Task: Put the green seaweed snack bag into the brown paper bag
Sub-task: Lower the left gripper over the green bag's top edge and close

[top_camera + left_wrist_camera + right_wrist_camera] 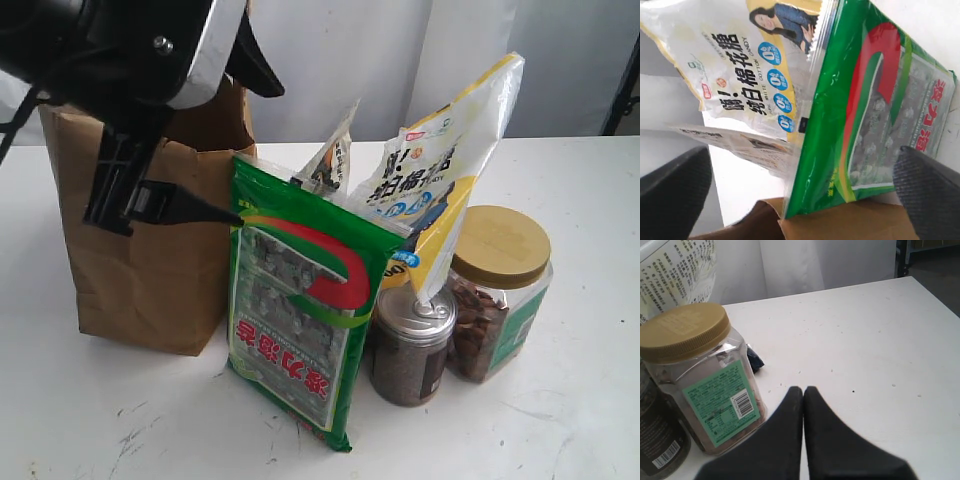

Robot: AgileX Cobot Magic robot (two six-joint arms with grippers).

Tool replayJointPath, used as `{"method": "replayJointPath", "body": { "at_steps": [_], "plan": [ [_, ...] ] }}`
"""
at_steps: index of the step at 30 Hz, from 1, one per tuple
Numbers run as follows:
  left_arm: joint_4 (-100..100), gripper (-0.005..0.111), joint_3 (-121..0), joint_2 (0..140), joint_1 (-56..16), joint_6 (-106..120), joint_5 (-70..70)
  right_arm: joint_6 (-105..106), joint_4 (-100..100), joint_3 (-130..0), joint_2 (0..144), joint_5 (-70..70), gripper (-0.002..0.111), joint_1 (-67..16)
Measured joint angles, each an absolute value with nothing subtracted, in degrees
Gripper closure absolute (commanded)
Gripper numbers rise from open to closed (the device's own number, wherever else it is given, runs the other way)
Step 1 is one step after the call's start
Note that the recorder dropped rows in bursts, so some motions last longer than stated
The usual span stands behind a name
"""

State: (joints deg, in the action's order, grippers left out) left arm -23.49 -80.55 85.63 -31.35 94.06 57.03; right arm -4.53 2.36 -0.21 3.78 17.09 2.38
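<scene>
The green seaweed snack bag [300, 310] stands on the table, leaning against the other snacks, right beside the brown paper bag [150, 250]. My left gripper [262, 155] hovers over the paper bag's rim, open wide. One fingertip [238, 215] is at the green bag's top left corner. In the left wrist view the green seaweed snack bag [855, 125] lies between the two spread fingers [670, 195], with the paper bag's rim [850, 222] just below. My right gripper [803, 390] is shut on nothing, low over the white table, and does not show in the exterior view.
A yellow-and-white snack bag [450, 180] and a white pouch [330, 155] lean behind the green bag. A dark can [410, 345] and a gold-lidded jar [497, 290] stand to its right; the jar [695, 375] is close beside my right gripper.
</scene>
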Motion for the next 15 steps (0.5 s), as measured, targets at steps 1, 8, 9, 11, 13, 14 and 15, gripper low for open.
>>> {"method": "replayJointPath", "body": {
  "at_steps": [1, 8, 9, 11, 13, 14, 15],
  "plan": [
    [-24.1, 0.014, -81.0, 86.1, -31.3, 95.0, 57.0, -4.5, 2.4, -0.2, 3.8, 17.1, 0.108, 2.4],
    [-25.4, 0.014, -81.3, 90.5, -31.3, 98.6, 56.9, -4.5, 2.4, -0.2, 3.8, 17.1, 0.108, 2.4],
    [-25.6, 0.014, -81.3, 91.6, -31.3, 98.7, 56.4, -4.5, 2.4, -0.2, 3.8, 17.1, 0.108, 2.4],
    [-26.0, 0.014, -81.3, 92.5, -31.3, 99.0, 56.0, -4.5, 2.4, -0.2, 3.8, 17.1, 0.108, 2.4],
    [-26.2, 0.014, -81.3, 93.3, -31.3, 99.1, 55.7, -4.5, 2.4, -0.2, 3.8, 17.1, 0.108, 2.4],
    [-26.3, 0.014, -81.3, 93.6, -31.3, 99.4, 55.6, -4.5, 2.4, -0.2, 3.8, 17.1, 0.108, 2.4],
    [-26.4, 0.014, -81.4, 94.0, -31.3, 99.5, 55.6, -4.5, 2.4, -0.2, 3.8, 17.1, 0.108, 2.4]
  ]
}}
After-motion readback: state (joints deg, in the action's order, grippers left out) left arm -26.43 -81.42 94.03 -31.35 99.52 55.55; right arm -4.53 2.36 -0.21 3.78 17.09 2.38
